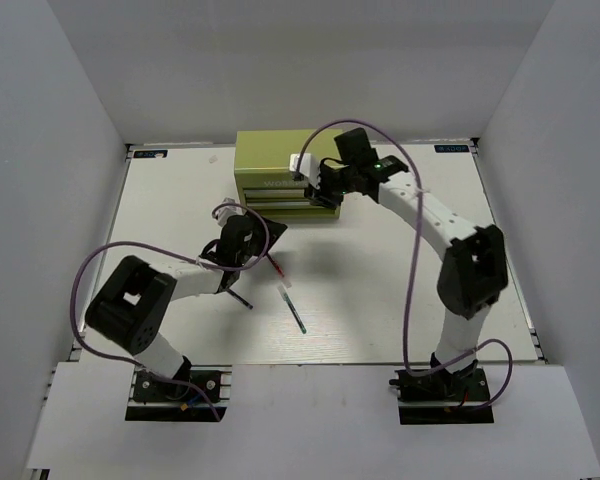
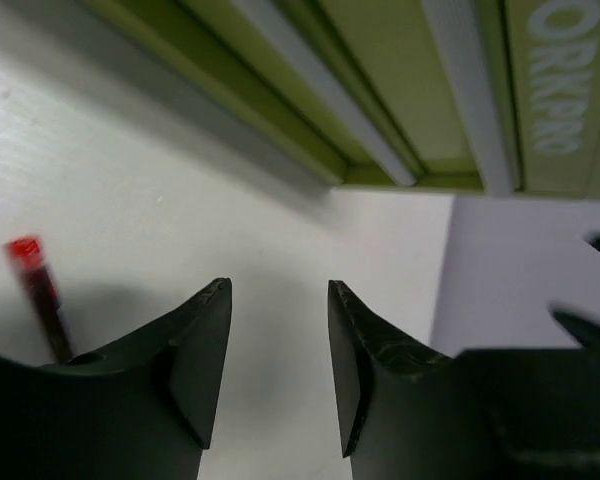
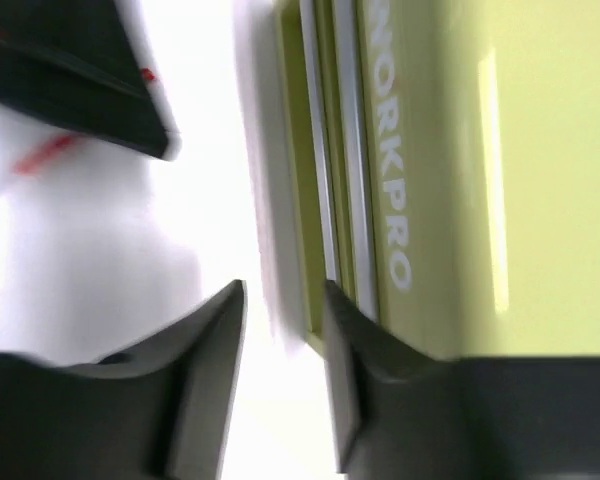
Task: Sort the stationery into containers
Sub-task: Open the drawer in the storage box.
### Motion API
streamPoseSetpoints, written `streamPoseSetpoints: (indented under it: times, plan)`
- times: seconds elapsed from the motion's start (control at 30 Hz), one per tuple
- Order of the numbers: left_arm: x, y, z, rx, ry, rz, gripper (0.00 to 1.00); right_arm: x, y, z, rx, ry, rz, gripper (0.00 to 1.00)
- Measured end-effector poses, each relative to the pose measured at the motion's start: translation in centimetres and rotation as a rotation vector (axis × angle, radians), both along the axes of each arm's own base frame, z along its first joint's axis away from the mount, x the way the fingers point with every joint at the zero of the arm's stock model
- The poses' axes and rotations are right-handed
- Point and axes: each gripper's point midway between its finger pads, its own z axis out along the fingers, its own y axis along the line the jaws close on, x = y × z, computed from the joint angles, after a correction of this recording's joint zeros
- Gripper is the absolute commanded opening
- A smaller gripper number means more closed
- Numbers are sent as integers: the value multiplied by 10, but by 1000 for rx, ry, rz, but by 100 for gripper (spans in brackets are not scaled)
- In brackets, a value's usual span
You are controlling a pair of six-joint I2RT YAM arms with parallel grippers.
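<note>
The olive-green tool chest (image 1: pixel 275 160) stands at the back middle of the table, its two front drawers facing me. My right gripper (image 1: pixel 318 195) is open and empty at the chest's right front corner, and the drawer fronts (image 3: pixel 325 150) lie just beyond its jaws (image 3: pixel 285 290). My left gripper (image 1: pixel 260 224) is open and empty, low over the table in front of the chest (image 2: pixel 430 90). A red pen (image 1: pixel 276 266) lies just right of it and shows at the left in the left wrist view (image 2: pixel 35 290). A white and teal pen (image 1: pixel 291 306) and a dark pen (image 1: pixel 240 297) lie nearer me.
White walls enclose the table on the left, back and right. The left arm's purple cable (image 1: pixel 90 270) loops over the table's left side. The right arm's cable (image 1: pixel 412 250) arches above the right half.
</note>
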Motion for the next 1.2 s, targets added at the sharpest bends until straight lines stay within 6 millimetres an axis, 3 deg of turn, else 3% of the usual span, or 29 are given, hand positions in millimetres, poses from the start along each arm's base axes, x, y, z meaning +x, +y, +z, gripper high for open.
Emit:
streamPoseSetpoints:
  times: [0.13,0.17,0.2,0.27,0.4,0.67,0.93,1.2]
  plan:
    - [22,-6,0,-94,-47,30,55,-25,-4,54,104,-72,25,76]
    - [26,-7,-2,-111,-55,35,58,-27,-4,65,124,-97,26,76]
    - [31,-9,-4,-129,-59,42,60,-29,-3,74,137,-120,32,85]
    - [41,-13,-7,-167,-69,52,69,-26,-1,83,151,-156,28,89]
    - [62,-20,-10,-221,-79,75,74,-8,-3,74,118,-190,-25,89]
    - [90,-29,4,-281,-130,108,74,49,-12,31,5,-199,-180,89]
    - [96,-20,1,-295,-125,176,62,78,-13,39,11,-230,-259,89]
    - [105,-17,-18,-289,-99,226,57,83,-12,41,13,-231,-269,89]
